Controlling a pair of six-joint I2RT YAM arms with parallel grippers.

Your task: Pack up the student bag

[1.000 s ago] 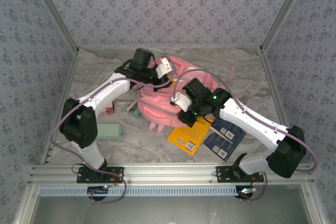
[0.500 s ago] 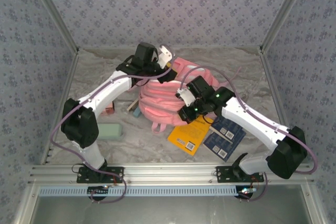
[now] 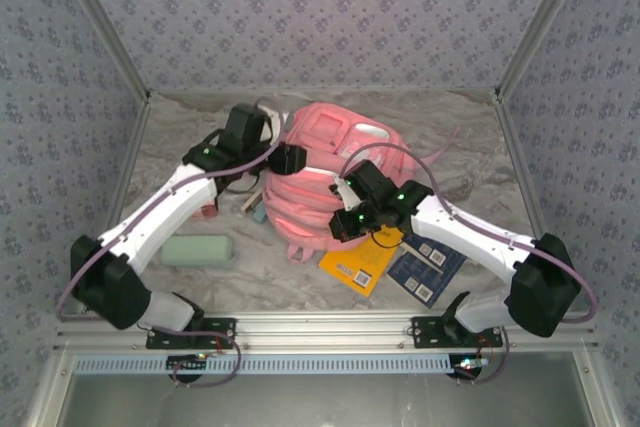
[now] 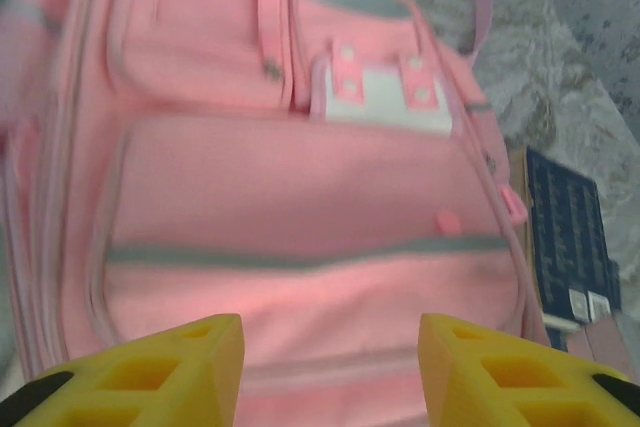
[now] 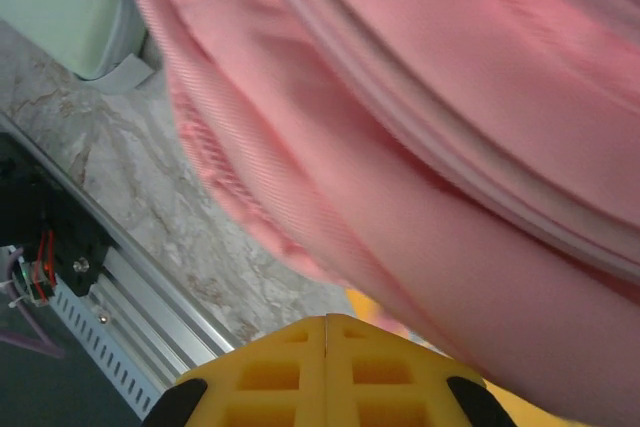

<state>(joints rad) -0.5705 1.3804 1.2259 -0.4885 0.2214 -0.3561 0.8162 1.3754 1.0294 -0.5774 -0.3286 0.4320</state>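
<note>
Student bag (image 3: 330, 152) mid-table (orange book (image 3: 357, 265) just beside).

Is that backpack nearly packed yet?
Early, I'd say. Nothing visibly packed: yellow book, dark blue book and green case lie beside the pink backpack. In hand: left gripper hovers open over it, right gripper shut at its near edge. Remaining: getting them in.

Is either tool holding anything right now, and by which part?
Nothing is held. The left tool is open over the student bag, with its gap empty. The right tool is shut beside the bag, with nothing visibly pinched.
</note>
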